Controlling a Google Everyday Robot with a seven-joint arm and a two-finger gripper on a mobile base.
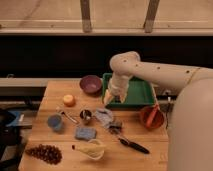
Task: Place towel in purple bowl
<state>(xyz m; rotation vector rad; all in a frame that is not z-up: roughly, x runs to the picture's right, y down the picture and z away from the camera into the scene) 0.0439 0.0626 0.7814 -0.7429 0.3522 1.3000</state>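
Note:
The purple bowl (91,84) stands empty at the back of the wooden table (60,145), left of the green tray (135,95). The towel (103,116) is a small crumpled grey cloth lying on the table in front of the tray's left corner. My gripper (110,99) hangs from the cream arm over the tray's left front edge. It is just above and behind the towel and to the right of the purple bowl. It holds nothing that I can see.
An orange (68,100), a blue cup (55,122), a metal cup (86,116), a blue sponge (85,133), grapes (44,153) and a yellow bowl (94,148) lie left and front. A red bowl (151,117) and a black-handled tool (131,145) lie right.

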